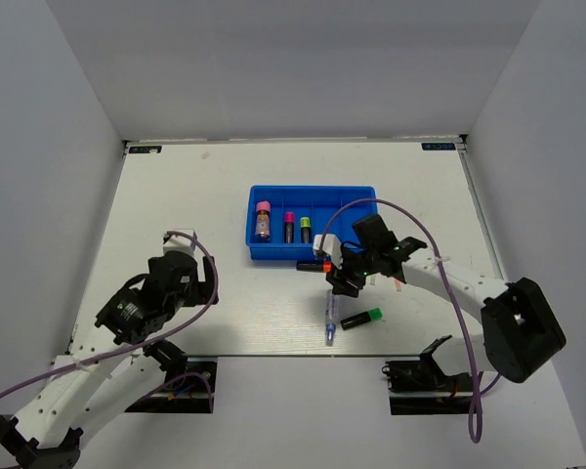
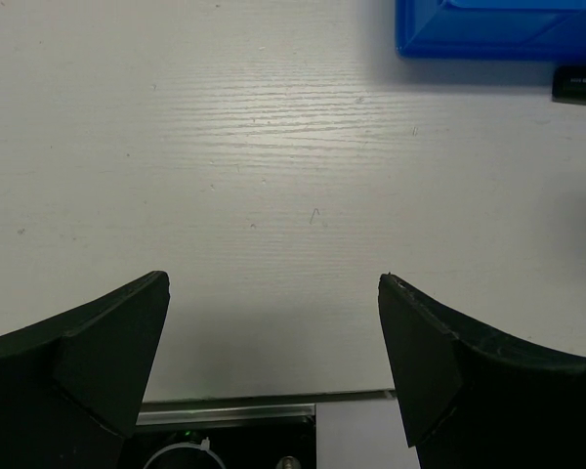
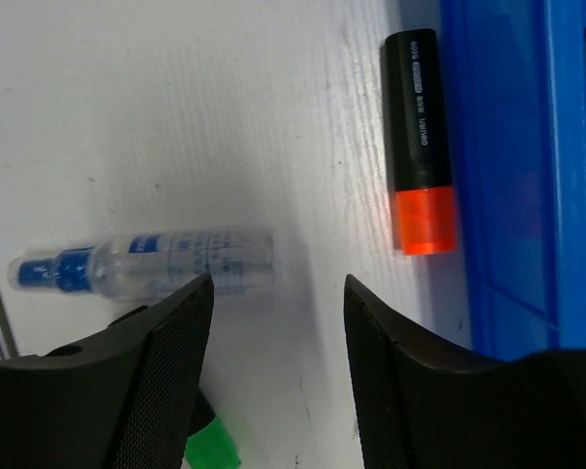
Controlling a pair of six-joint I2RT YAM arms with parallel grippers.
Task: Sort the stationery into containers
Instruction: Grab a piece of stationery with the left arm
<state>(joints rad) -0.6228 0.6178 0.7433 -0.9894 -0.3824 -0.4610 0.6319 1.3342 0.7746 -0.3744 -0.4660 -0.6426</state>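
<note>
Crowding threatens: the right claw (image 3: 276,288), open and empty, hangs between the clear pen (image 3: 146,266) and the orange-capped highlighter (image 3: 420,147), both on the bench (image 3: 176,98) outside the blue tray (image 3: 508,195). A skewed descent could roll the pen away; the left claw (image 2: 273,293) gapes open.

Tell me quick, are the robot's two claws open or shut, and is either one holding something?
Left gripper: open, holding nothing.
Right gripper: open, holding nothing, near the clear pen.
</note>
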